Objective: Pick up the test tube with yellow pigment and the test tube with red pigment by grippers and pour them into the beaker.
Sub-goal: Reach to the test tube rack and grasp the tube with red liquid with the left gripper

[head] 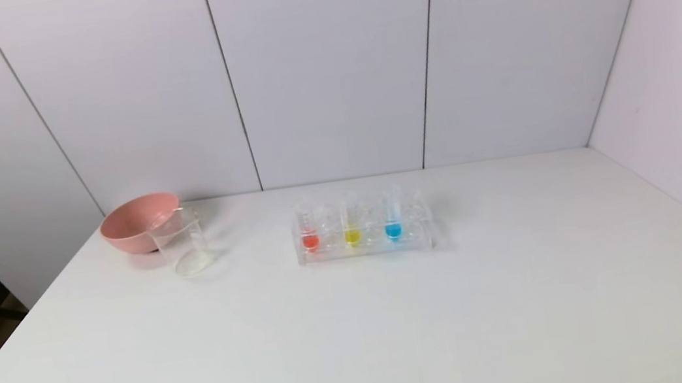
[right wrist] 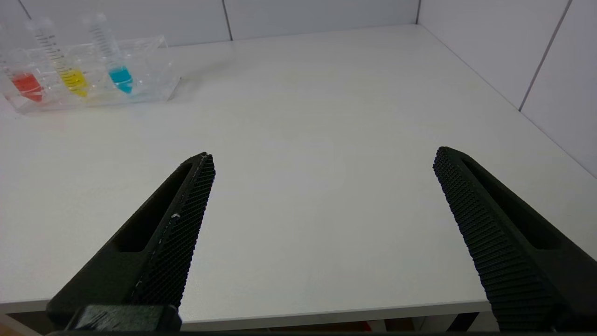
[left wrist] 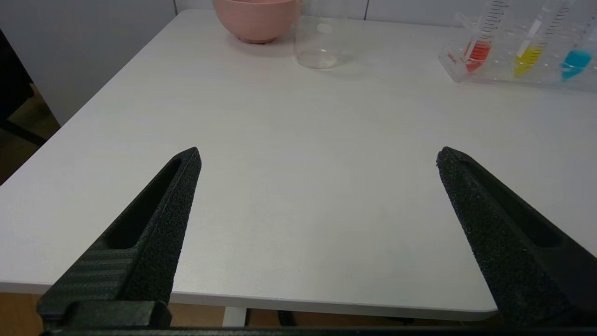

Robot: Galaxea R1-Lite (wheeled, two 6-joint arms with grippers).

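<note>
- head view: clear rack [head: 366, 249] sits mid-table [head: 360, 334], nearer the back edge. red tube [head: 307, 227], yellow tube [head: 350, 222] and blue tube [head: 392, 216] stand upright in it, in that order from the robot's left.
- beaker [head: 182, 244] stands toward the back-left corner, just in front of the pink bowl [head: 135, 222], well apart from the rack. looks empty.
- left gripper [left wrist: 317, 158] hovers over the front edge, left side, jaws spread wide, holding nothing.
- right gripper [right wrist: 322, 158] hovers over the front edge, right side, also wide open and empty.
- handling, my read: tubes are light, stiff, smooth-walled, likely slippery and breakable. grip the upper bare section above the rack, lift straight up before tilting.
- liquid sits low in the tips, so a steep tilt is probably needed over the beaker.
</note>
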